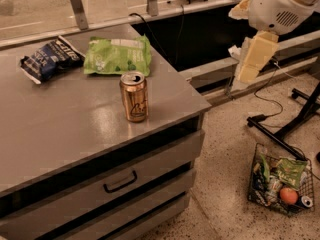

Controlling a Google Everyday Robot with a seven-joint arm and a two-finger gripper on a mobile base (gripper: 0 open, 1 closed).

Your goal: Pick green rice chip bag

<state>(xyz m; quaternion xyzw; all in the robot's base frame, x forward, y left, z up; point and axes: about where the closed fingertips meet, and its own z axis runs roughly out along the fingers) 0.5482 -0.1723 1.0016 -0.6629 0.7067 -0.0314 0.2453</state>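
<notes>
- Wire basket (254, 184) of packets sits on the floor, right of the drawers (120, 181).
- Gold can (134, 96) stands upright on the worktop (75, 134), near its right corner.
- My gripper (247, 71) hangs in the air at upper right, off the worktop and over the floor. Can't tell if it is spread or pressed together.
- Green rice chip bag (117, 55) lies flat on the worktop behind the can, apart from it and well apart from my gripper.
- Dark blue chip bag (50, 59) lies just left of the green one.

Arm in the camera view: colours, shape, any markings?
White, rounded arm housing with a small slotted vent grille. Under it hangs the pale cream, blocky pincer, at upper right, beyond the grey metal counter's right edge. No lettering shows on either.
</notes>
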